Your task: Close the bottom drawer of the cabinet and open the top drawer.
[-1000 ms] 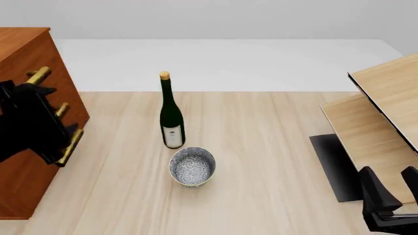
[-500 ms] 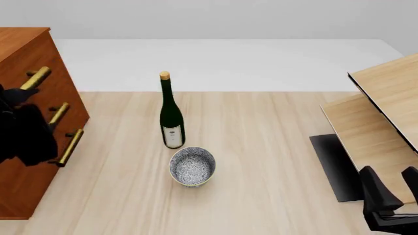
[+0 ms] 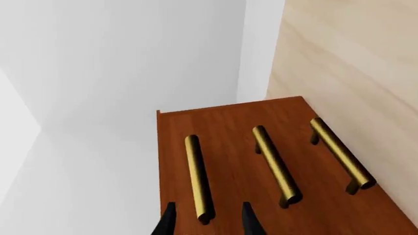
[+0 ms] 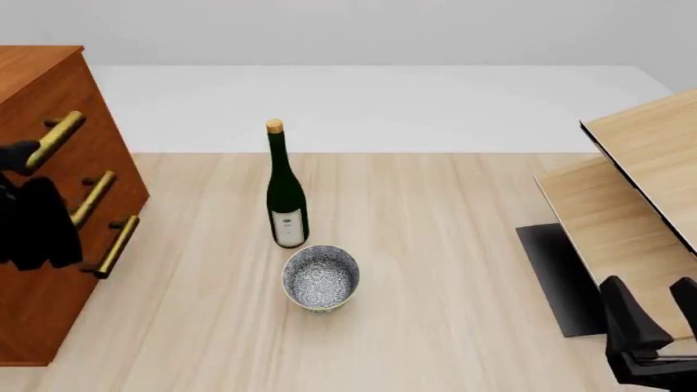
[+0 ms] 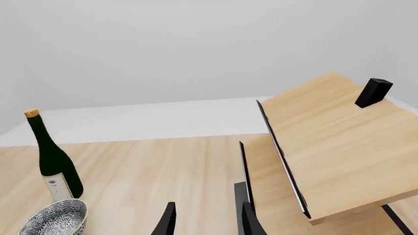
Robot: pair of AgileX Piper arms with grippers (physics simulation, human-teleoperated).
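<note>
The reddish-brown cabinet (image 4: 44,73) stands at the table's left edge. Its three drawer fronts look level with one another in the left wrist view. The top drawer (image 3: 175,161) carries a brass handle (image 3: 197,176) whose near end lies between the fingers of my open left gripper (image 3: 207,224), without touching them. In the front view that gripper (image 4: 16,155) is beside the top handle (image 4: 52,137). The bottom drawer (image 3: 339,191) has its handle (image 4: 117,244) free. My right gripper (image 4: 654,312) hangs open at the near right, holding nothing.
A green wine bottle (image 4: 286,192) stands mid-table with a patterned bowl (image 4: 320,278) just in front of it. Pale wooden shelf boards (image 4: 642,188) on a black base (image 4: 556,273) fill the right side. The middle drawer's handle (image 4: 93,198) is uncovered.
My left arm has risen and drawn back from the lower handles, bringing the gripper level with the top handle. The right arm has not moved.
</note>
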